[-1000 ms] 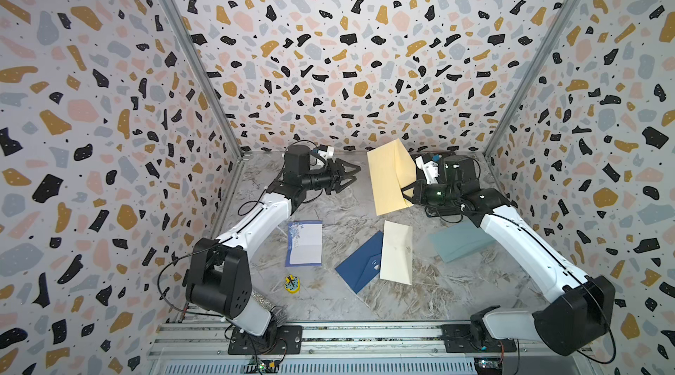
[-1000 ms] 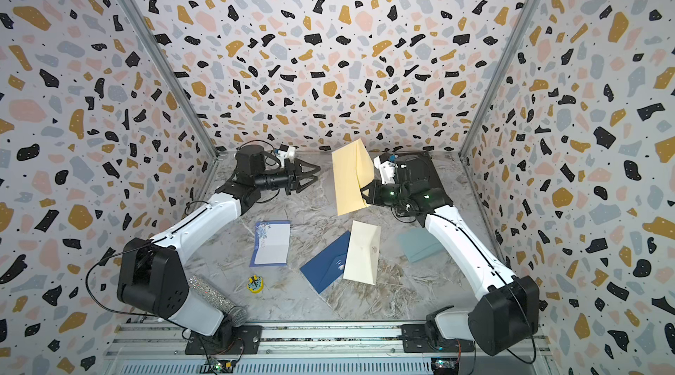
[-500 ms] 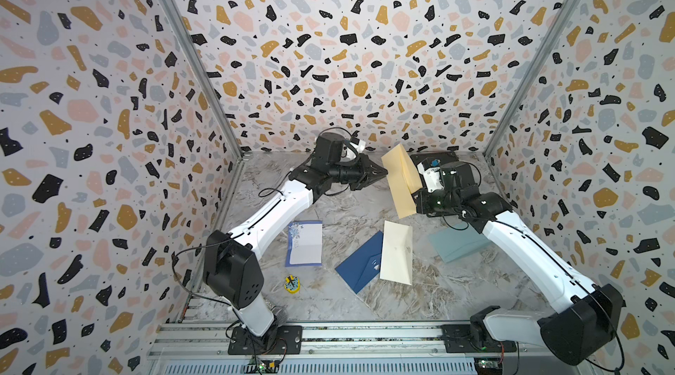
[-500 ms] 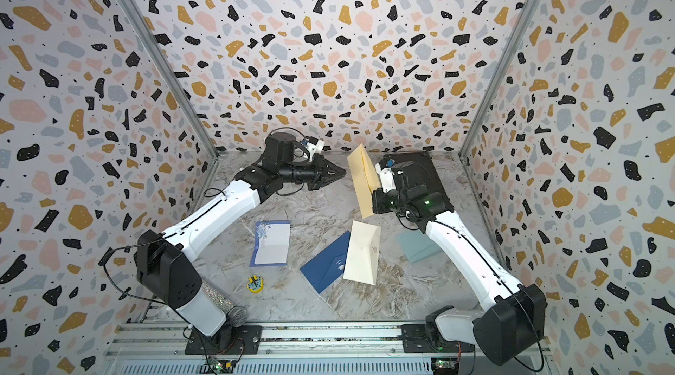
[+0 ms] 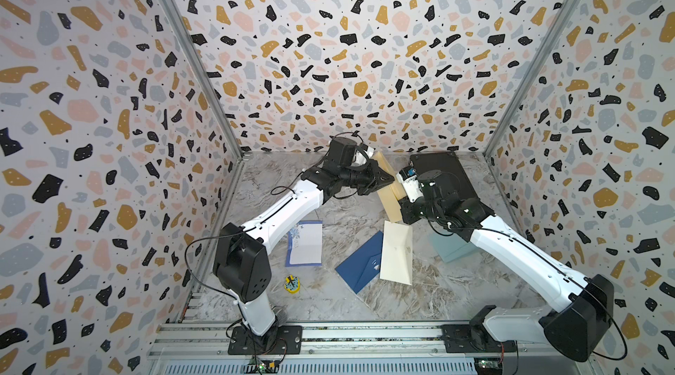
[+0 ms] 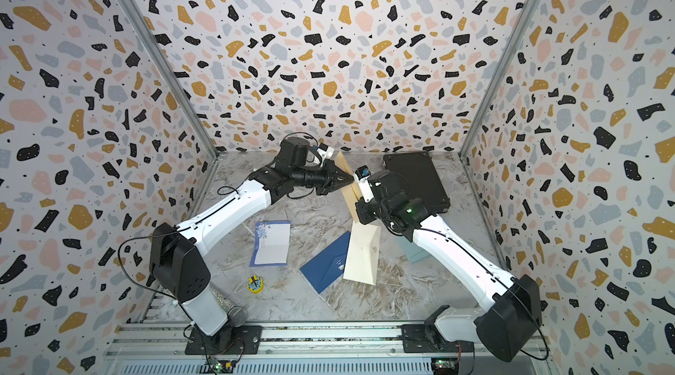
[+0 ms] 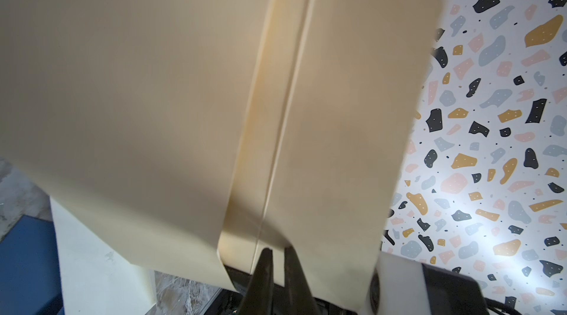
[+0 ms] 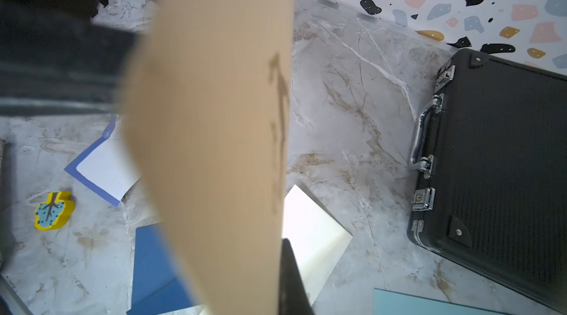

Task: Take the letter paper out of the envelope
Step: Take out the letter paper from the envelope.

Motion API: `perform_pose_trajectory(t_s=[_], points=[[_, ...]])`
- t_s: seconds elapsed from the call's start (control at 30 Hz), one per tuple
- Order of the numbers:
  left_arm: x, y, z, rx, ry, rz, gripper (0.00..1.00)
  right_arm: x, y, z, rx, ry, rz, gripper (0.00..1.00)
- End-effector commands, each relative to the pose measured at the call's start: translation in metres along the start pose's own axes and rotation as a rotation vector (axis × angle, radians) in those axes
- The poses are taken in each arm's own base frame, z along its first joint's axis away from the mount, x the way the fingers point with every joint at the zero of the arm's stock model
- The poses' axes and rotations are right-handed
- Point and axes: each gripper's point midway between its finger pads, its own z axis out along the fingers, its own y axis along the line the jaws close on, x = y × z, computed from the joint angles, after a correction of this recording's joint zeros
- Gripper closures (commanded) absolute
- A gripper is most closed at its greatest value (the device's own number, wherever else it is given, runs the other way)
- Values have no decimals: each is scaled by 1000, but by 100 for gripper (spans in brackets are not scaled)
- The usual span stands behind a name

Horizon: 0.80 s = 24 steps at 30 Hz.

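a: left gripper [image 7: 277,251] is pinching nearly shut on a thin sheet edge by the tan envelope [image 7: 138,98] flap crease. can't tell if that's letter paper or flap.
b: right gripper [image 5: 401,207]?
a: clamping the envelope's near end, holding it on edge in the air between both arms, above the table [image 5: 365,303].
b: so we're gripping, extraction not started. next move is calling for a straight draw along the envelope, right holding firm.
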Motion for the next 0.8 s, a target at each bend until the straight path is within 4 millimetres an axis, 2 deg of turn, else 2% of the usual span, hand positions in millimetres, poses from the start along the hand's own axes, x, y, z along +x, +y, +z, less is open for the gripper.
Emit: perform_pose_trajectory(t_s=[0.0, 0.33, 0.77], points=[[-2, -16, -7, -1, -22, 79, 89, -11, 3, -8, 32, -25, -47, 100], [-3, 6, -3, -92, -37, 117, 89, -18, 17, -15, 5, -40, -35, 100], [1, 19, -11, -192, -23, 160, 89, -20, 14, -18, 30, -42, -34, 100]])
